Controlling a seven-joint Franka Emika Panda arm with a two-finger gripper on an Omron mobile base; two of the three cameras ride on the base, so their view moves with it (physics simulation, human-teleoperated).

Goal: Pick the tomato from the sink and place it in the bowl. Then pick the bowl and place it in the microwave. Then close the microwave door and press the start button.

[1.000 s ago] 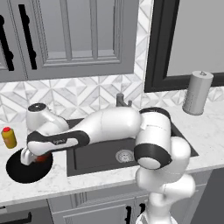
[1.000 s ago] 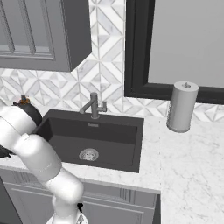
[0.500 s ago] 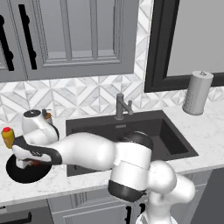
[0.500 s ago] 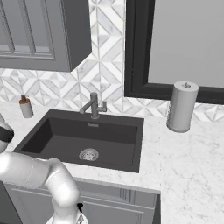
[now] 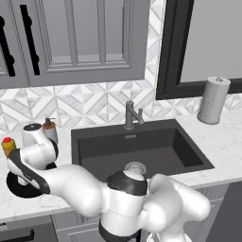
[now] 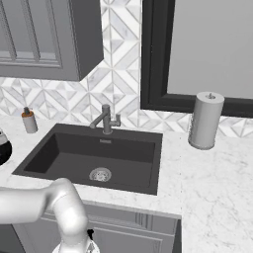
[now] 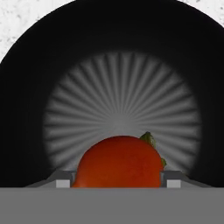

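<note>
Swinging further left since a second ago, the arm now bends low across the counter front, its hand over the bowl [image 5: 19, 188] at the left edge of the left base view. From the hand camera, the gripper [image 7: 118, 183] holds one tomato [image 7: 119, 161] between two widely parted fingertips [image 7: 64, 183], directly above the bowl's ribbed centre. Beyond lies one dark sink [image 5: 142, 152] with one drain [image 5: 135, 167] and one faucet [image 5: 131, 114]. Left of it stand one yellow bottle [image 5: 8, 146] and one small brown bottle [image 5: 49, 130]. Farthest right stands one paper-towel roll [image 5: 213, 100].
</note>
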